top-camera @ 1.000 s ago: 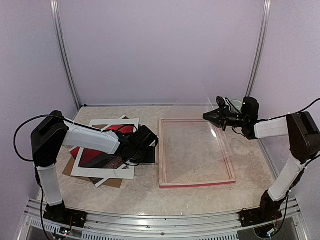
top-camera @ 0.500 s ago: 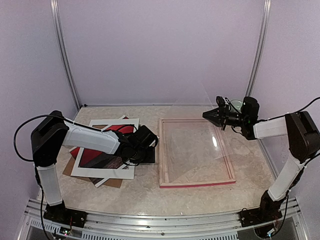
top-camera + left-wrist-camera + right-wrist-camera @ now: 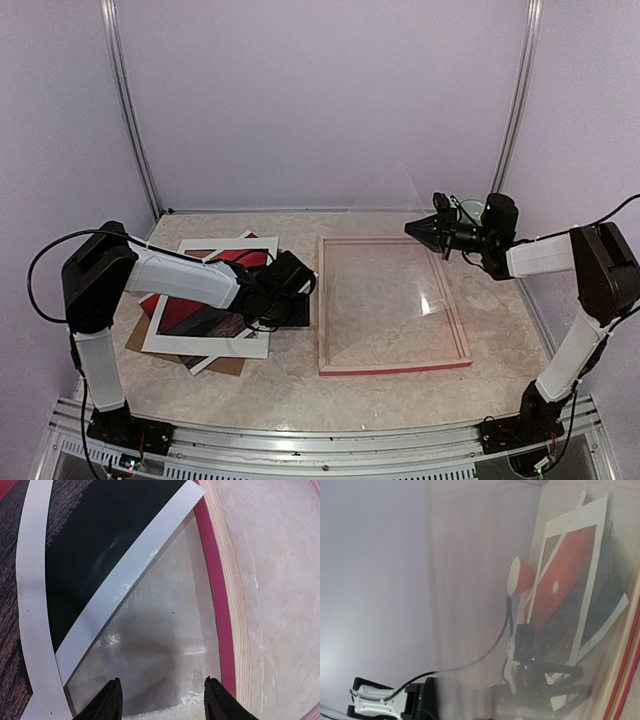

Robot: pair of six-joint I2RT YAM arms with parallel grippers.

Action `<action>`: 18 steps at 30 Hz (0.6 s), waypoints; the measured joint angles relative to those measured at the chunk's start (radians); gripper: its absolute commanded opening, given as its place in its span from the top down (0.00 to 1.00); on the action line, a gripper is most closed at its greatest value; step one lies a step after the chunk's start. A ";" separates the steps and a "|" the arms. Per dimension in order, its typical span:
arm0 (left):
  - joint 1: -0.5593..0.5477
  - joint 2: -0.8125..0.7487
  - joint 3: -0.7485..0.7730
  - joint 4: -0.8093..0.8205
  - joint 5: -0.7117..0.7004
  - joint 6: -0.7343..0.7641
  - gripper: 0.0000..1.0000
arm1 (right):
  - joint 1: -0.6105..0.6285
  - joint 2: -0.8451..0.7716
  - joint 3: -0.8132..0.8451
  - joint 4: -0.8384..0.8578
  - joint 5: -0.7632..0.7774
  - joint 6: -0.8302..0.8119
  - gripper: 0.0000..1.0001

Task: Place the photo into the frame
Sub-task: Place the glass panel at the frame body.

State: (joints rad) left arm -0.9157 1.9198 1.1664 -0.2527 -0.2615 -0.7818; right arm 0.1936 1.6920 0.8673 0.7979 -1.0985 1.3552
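Near edge: metal rail (image 3: 300, 440), then marbled beige table (image 3: 500, 330). Centre-right the frame (image 3: 395, 369) lies back-up, pink edge nearest. Left of it the photo (image 3: 178, 314) sits under white mat (image 3: 205, 345), over brown backing board (image 3: 135, 335). The left gripper (image 3: 162, 700) is low by the mat corner, jaws part open. The right gripper (image 3: 412, 229) pinches tilted clear sheet (image 3: 385, 260) above the frame. Lilac walls (image 3: 320, 100) behind.

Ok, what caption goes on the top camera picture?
Right arm holds a clear sheet tilted over the pink frame; photo lies left.

One photo (image 3: 178, 312), one frame (image 3: 395, 369), one mat (image 3: 200, 347), one board (image 3: 228, 365), one clear pane (image 3: 388, 275).
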 measured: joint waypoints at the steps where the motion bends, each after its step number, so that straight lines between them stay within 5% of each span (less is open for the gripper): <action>1: 0.000 0.000 0.000 0.000 0.000 0.000 0.44 | 0.001 0.000 0.000 0.000 0.003 0.000 0.95; 18: 0.000 0.000 -0.022 0.016 0.000 -0.003 0.44 | 0.003 0.014 -0.064 0.024 0.015 -0.023 0.95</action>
State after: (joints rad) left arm -0.9157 1.9198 1.1442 -0.2371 -0.2611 -0.7845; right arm 0.1967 1.7058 0.8036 0.8223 -1.0832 1.3323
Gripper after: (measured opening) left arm 0.560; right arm 0.054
